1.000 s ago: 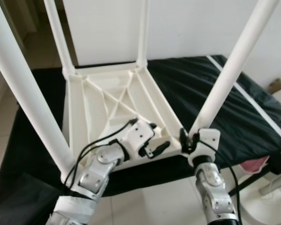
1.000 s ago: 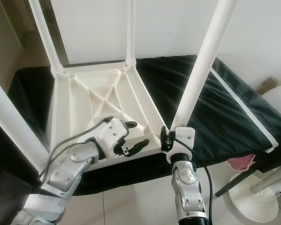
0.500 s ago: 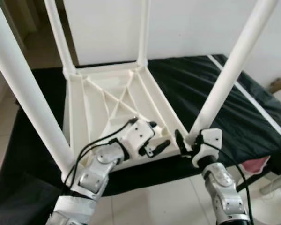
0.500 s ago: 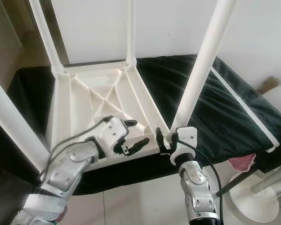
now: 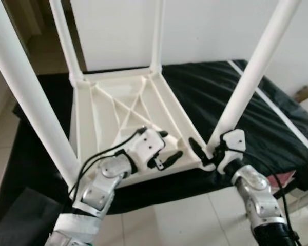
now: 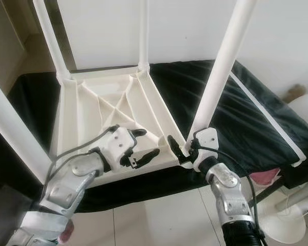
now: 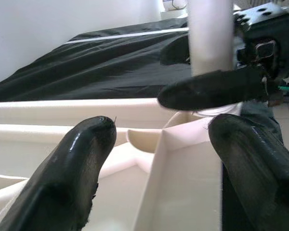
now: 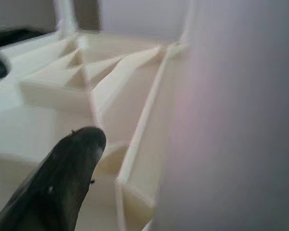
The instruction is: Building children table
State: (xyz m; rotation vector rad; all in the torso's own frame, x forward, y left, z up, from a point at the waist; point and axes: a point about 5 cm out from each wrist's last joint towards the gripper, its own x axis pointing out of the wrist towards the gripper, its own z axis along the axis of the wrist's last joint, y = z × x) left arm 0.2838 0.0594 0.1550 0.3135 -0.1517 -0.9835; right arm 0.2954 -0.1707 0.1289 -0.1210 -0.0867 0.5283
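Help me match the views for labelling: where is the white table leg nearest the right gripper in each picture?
Left eye: leg, right of centre.
Right eye, right of centre.
Left wrist, top, behind the fingers.
Right wrist, blurred right half.
Shared landmark: right gripper at its base.

A white plastic children's table point(image 5: 123, 110) lies upside down, ribbed underside up, four round legs rising; its near corner leg point(image 5: 249, 84) stands between the right gripper's point(image 5: 204, 151) fingers.

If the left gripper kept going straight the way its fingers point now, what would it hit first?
Most likely the base of the near-right white table leg, where the right gripper is; the left gripper, open, points across the upturned white plastic tabletop toward it. Depth is uncertain.
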